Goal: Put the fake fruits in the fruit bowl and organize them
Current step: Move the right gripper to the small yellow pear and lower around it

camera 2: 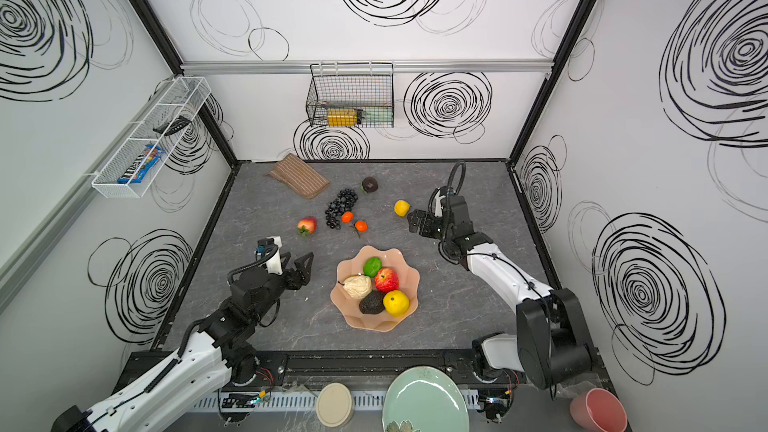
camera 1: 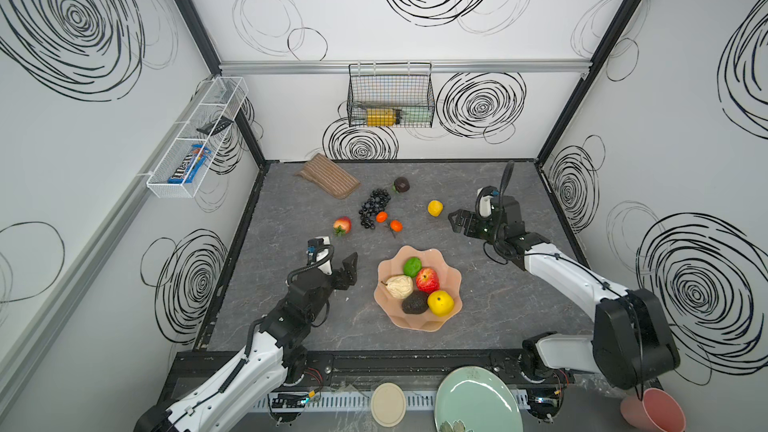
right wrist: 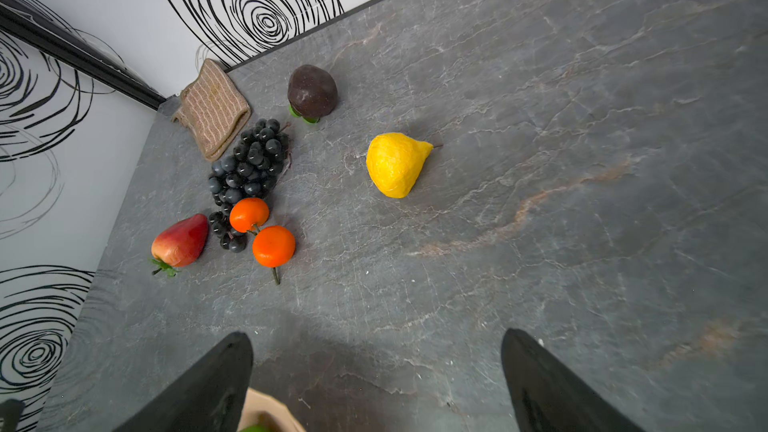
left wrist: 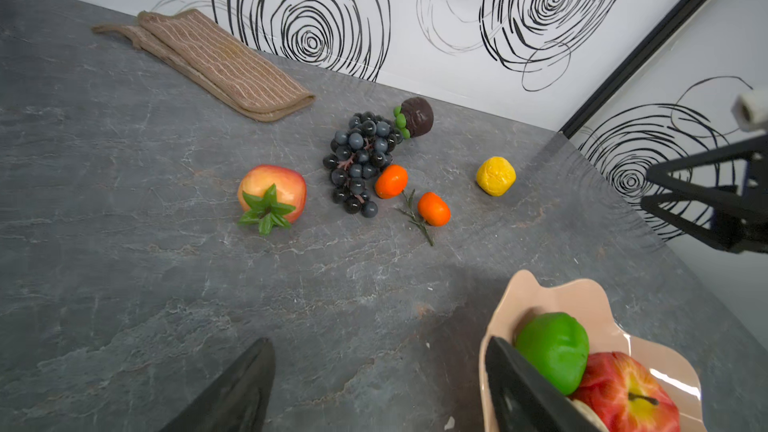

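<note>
right wrist: right gripper (right wrist: 376, 332) spread, empty, facing the pear (right wrist: 395, 164).
pear looks light, stiff and slick; pinch across its fat belly, not the tapered neck.

Grey marbled table (camera 1: 291, 317). Far side: folded striped cloth (camera 1: 328, 176), dark round fruit (camera 1: 401, 184), grape bunch (camera 1: 374, 206) with one tangerine (camera 1: 381, 216) touching it, second tangerine (camera 1: 396, 226) just beside, strawberry (camera 1: 342, 225) near, yellow pear (camera 1: 435, 208) apart. Near middle: fruit bowl (camera 1: 417, 323).
</note>
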Available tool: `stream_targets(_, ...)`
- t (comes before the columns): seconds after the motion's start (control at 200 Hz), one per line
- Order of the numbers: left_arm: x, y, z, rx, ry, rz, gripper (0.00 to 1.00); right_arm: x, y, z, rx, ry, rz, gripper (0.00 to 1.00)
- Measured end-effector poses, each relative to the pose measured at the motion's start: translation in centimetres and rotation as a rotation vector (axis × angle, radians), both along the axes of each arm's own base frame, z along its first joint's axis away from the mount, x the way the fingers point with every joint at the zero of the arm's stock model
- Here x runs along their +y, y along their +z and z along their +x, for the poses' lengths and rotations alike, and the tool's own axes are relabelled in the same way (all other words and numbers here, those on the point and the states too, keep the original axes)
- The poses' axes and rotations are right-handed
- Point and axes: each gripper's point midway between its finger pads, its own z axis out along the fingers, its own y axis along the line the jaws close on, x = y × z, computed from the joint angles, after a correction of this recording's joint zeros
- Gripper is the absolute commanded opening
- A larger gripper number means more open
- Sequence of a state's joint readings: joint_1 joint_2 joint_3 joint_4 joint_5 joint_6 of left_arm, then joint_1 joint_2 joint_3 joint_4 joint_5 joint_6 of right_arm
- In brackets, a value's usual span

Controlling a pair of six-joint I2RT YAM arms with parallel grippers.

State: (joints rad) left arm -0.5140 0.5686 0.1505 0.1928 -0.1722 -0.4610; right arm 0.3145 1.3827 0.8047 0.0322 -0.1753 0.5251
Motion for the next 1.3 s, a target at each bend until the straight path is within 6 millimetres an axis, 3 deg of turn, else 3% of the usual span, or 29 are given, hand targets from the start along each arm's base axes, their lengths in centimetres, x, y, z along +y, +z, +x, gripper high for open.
stream_targets(0.15,-0.3,-0.7,-1.0,-0.033,-0.045,-0.020,0.86,1.7,-2.2,2.8,0.082,0.017,0.023,0.93)
stream_targets(0.37,-0.2,2.0,-1.4,-0.146,-0.053,-0.074,0.90,3.7,-5.0,6.7,0.158,0.048,0.028,0.87)
stream_targets(0.67,-0.1,1.3,-1.3,-0.126,-0.048,-0.062,0.90,4.4,-8.0,9.1,0.221,0.043,0.006,0.85)
stream_targets(1.106,-0.1,1.2,-1.2,-0.125,-0.046,-0.061,0.92,5.3,-10.4,12.2,0.245,0.049,-0.021,0.86)
stream_targets(1.301,-0.1,1.2,-1.2,-0.124,-0.048,-0.061,0.92,6.1,-10.5,13.4,0.224,0.071,-0.028,0.85)
